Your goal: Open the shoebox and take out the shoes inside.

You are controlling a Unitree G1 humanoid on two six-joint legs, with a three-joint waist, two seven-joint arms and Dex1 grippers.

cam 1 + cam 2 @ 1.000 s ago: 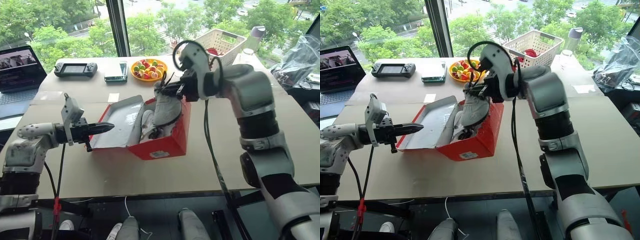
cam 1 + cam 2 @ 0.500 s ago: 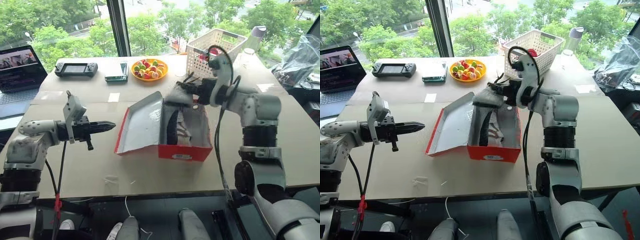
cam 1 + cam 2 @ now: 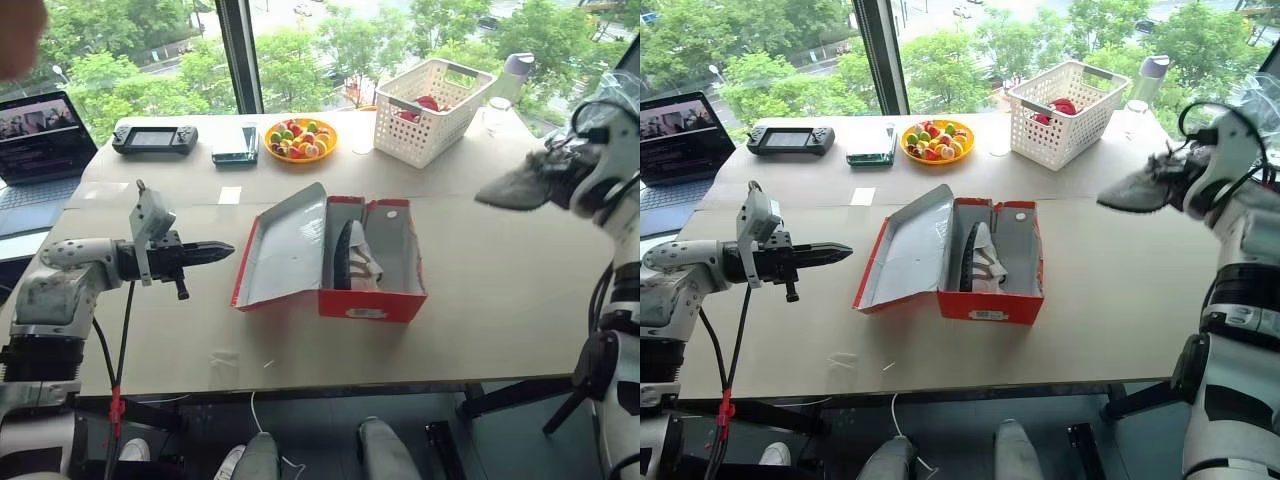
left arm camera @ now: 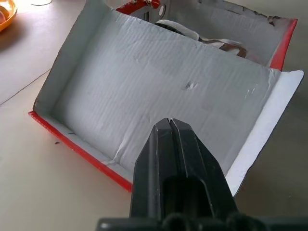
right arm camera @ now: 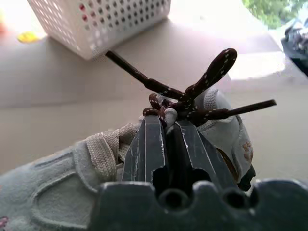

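Between right tool [image 5: 166, 130] fingers: 1 shoe [image 3: 1137, 189].

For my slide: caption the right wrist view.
Right gripper pinches a grey sneaker by its laces above the table, white basket behind.

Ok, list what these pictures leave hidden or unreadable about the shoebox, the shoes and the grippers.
- Shoebox: end label print too small to read in the eye views.
- Shoe in the box: lower side hidden by the box walls.
- Held shoe: heel hidden behind the right gripper, shut on its laces.
- Shoebox lid: outer top faces down, left wrist view beyond the shut left gripper.
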